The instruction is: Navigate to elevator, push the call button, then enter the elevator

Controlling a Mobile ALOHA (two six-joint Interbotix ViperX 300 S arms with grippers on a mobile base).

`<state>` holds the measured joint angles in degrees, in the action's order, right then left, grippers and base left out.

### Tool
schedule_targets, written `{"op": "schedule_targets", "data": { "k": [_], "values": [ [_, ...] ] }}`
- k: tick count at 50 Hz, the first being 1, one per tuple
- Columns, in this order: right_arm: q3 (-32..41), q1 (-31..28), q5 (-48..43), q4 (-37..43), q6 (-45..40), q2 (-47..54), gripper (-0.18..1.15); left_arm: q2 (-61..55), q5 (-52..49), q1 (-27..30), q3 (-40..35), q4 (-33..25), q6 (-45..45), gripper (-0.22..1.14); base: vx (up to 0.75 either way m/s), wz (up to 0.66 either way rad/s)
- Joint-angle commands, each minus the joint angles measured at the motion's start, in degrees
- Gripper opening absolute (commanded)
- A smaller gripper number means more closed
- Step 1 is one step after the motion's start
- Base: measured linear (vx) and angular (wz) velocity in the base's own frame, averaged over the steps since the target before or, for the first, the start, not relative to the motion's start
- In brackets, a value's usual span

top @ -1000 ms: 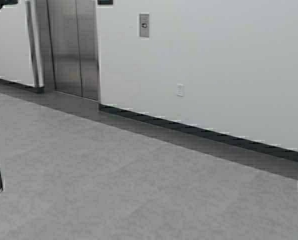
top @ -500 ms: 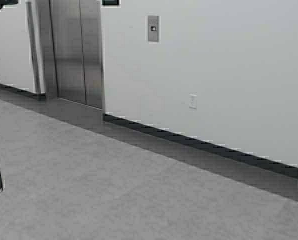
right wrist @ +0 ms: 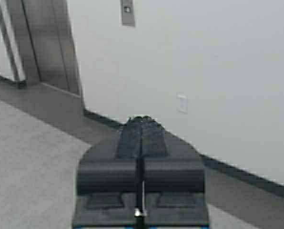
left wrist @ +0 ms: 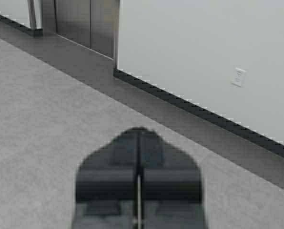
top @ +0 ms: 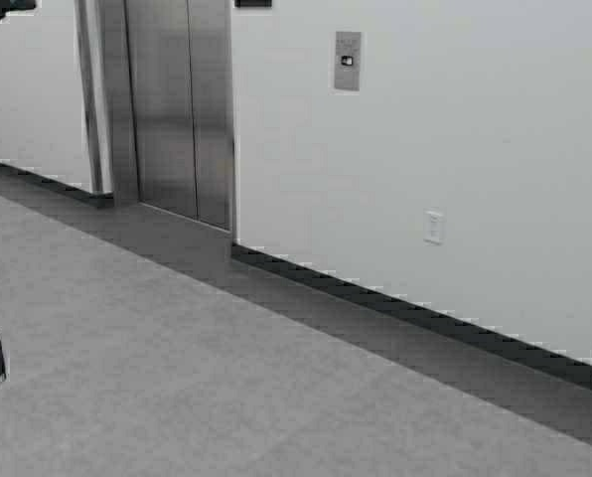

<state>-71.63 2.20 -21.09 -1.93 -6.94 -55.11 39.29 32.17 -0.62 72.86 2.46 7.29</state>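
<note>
Both pincers were closed and held nothing: left gripper point(left wrist: 138, 179), right gripper point(right wrist: 139, 174). The elevator point(top: 177, 99), doors shut, stood well ahead and left of both. The call button panel point(right wrist: 127, 12) sat ahead of the right gripper, high up. Risk: an angled approach could clip the wall point(top: 475, 129) or leave the button out of reach.

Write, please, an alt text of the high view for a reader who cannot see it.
Closed steel elevator doors stand at upper left in a white wall, with the call button panel to their right and a wall outlet lower down. Grey floor fills the foreground, a dark baseboard along the wall.
</note>
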Motion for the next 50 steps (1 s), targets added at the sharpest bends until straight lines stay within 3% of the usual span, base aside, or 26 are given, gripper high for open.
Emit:
{"op": "schedule_targets", "data": {
  "k": [1,50],
  "values": [
    [0.9,-0.1,-0.4,0.0,0.1,-0.4,0.05,0.6,0.4,0.1,-1.1,0.2,0.3,0.02,0.68,0.10],
    [0.4,-0.1,-0.2,0.0,2.5,-1.2,0.05,2.1,0.8,0.1,-1.1,0.2,0.4,0.02,0.61,0.12]
  ]
}}
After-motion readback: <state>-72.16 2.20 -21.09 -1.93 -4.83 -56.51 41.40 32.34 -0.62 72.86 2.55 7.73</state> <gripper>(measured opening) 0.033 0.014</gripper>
